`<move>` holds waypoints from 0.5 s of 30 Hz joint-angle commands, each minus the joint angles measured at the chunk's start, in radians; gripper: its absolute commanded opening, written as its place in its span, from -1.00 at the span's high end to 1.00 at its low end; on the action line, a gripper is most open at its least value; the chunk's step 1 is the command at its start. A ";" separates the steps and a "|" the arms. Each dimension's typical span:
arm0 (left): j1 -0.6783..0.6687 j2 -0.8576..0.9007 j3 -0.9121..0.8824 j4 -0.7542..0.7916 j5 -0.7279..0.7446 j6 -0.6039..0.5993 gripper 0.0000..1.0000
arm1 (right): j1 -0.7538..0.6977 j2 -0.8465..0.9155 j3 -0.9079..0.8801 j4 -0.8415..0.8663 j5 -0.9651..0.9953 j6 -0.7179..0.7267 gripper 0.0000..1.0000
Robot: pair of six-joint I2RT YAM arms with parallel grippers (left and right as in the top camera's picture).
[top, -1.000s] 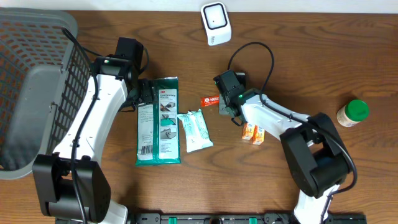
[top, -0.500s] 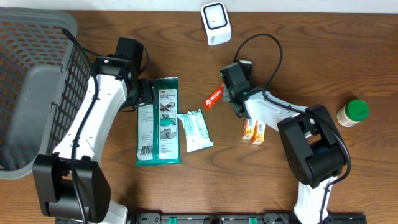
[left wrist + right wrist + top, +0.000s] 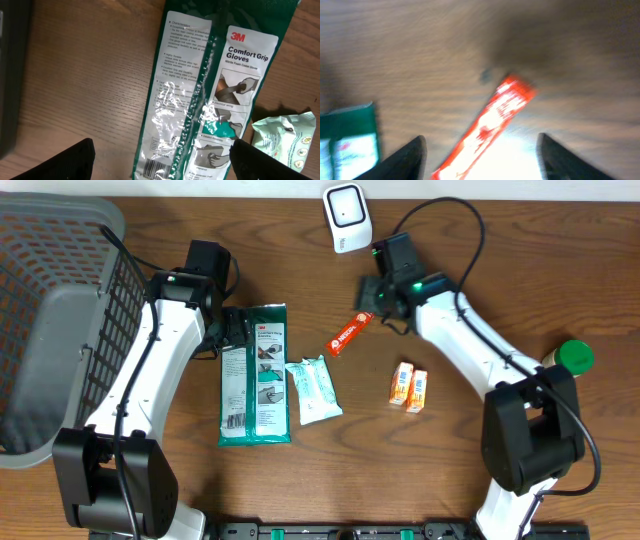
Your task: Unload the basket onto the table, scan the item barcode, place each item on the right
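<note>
On the bench (image 3: 250,240) near the white scanner (image 3: 346,217), the red snack bar (image 3: 350,333) lies loose beside the right claw (image 3: 380,298), whose jaws stand wide, so it should probably grip one end and turn the barcode toward the scanner.

Overhead: fixed, straight down, far, whole table (image 3: 580,260). Left wrist: close, down over glove pack (image 3: 200,100), just ahead of its fingers (image 3: 65,162). Right wrist: close, blurred, red bar (image 3: 490,120) ahead between fingertips (image 3: 405,160). Overhead shares both.
</note>
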 commanded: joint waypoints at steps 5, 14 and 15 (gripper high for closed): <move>0.002 -0.003 0.014 -0.005 -0.009 0.002 -0.74 | 0.149 0.068 -0.049 0.008 0.124 0.451 -0.98; 0.002 -0.003 0.014 -0.005 -0.009 0.002 -0.74 | 0.236 0.145 -0.060 0.060 0.473 0.609 -0.92; 0.002 -0.003 0.014 -0.005 -0.009 0.002 -0.74 | 0.236 0.160 -0.060 0.060 0.473 0.609 -0.91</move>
